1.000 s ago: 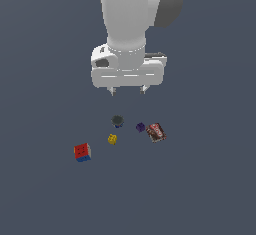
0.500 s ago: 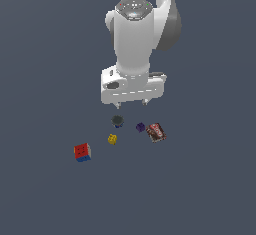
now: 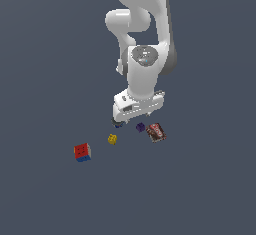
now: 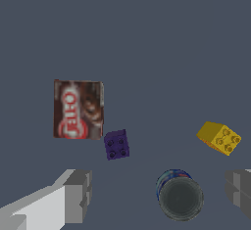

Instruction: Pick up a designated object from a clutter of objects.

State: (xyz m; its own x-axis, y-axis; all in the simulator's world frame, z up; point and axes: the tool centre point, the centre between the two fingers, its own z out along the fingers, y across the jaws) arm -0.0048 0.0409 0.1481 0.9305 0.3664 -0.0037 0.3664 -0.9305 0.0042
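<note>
Purple and studded, the tiny toy brick (image 4: 116,144) lies on a plain slate-grey floor (image 3: 45,69), and nothing grips it. In the wrist view it sits ahead of the gripper (image 4: 159,195), nearer to the pale grey finger (image 4: 68,197) at one side than to the darker finger (image 4: 240,191) at the other, and it is not in the gap between them. The fingers are spread wide apart and hold nothing. Between the fingers, closer to the darker one, stands a dark round can with a blue base (image 4: 179,195), seen from above. A brown and red flat packet (image 4: 78,109) lies just beside the purple brick, its corner almost meeting the brick's corner; whether they touch cannot be told. A small yellow brick (image 4: 219,137) lies tilted, well apart from the purple one, beyond the darker finger. In the exterior view the white arm (image 3: 145,74) reaches down low over the floor, its hand hiding most of the round can. The purple brick shows just clear of the hand towards the exterior view's right, with the packet next to it. The yellow brick lies nearer the camera, and a red, white and blue puzzle cube (image 3: 82,152) rests farthest out on the exterior view's left
</note>
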